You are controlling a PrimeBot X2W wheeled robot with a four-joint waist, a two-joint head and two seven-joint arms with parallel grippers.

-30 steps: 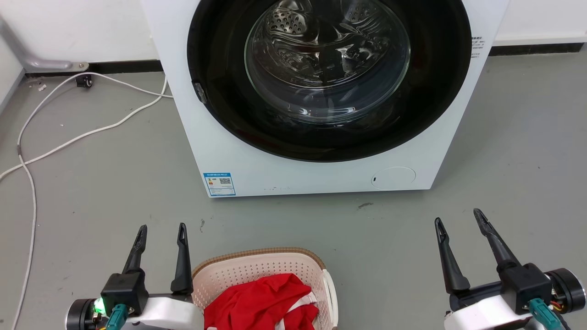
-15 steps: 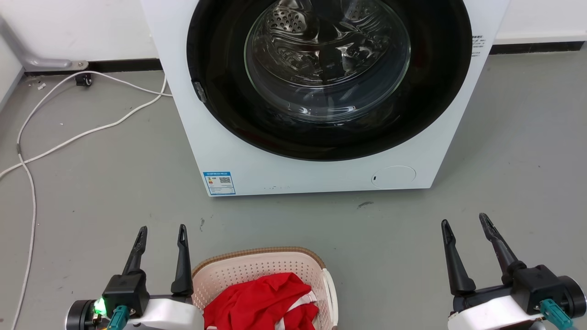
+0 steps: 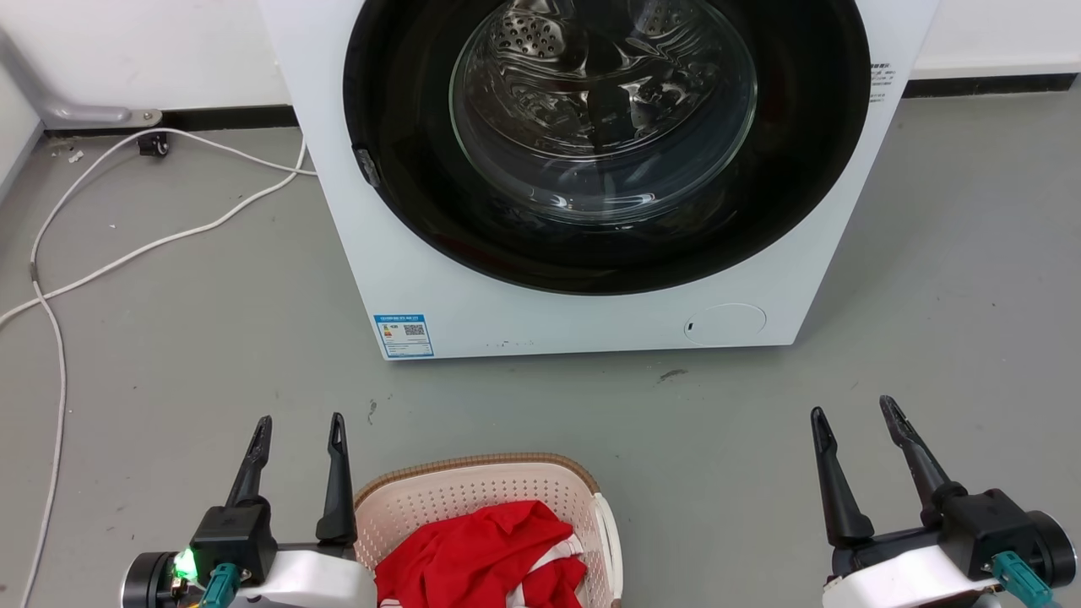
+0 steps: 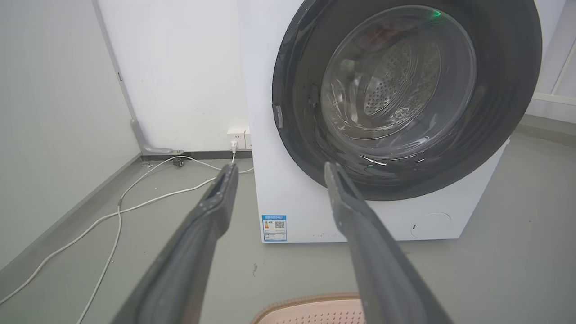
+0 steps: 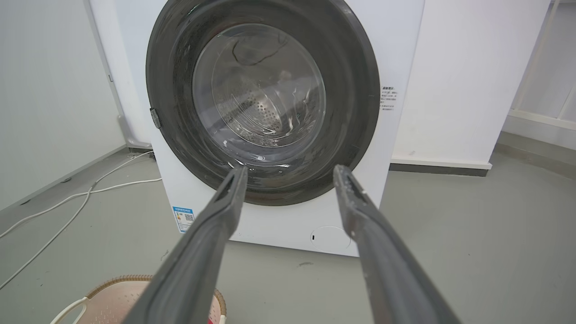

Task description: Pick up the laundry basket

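Sitting at bottom center, the laundry basket [image 3: 473, 494] looks like light, stiffish plastic, so I'd grab its white handle [image 3: 610, 532], left gripper [image 3: 301, 417] and right gripper [image 3: 851, 405] both spread open.

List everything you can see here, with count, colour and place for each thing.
laundry basket: one, cream with a brown rim, on the floor in front of the washing machine
red cloth: one, red with white trim, inside the basket
washing machine: one, white with a dark round door, against the wall
sticker: one, blue and white, lower left of the machine's front
cables: count unclear, white, on the floor left of the machine
wall socket: one, white, on the wall left of the machine
floor: grey
left tool: one, dark fingers, open, beside the basket
right tool: one, dark fingers, open, apart from the basket
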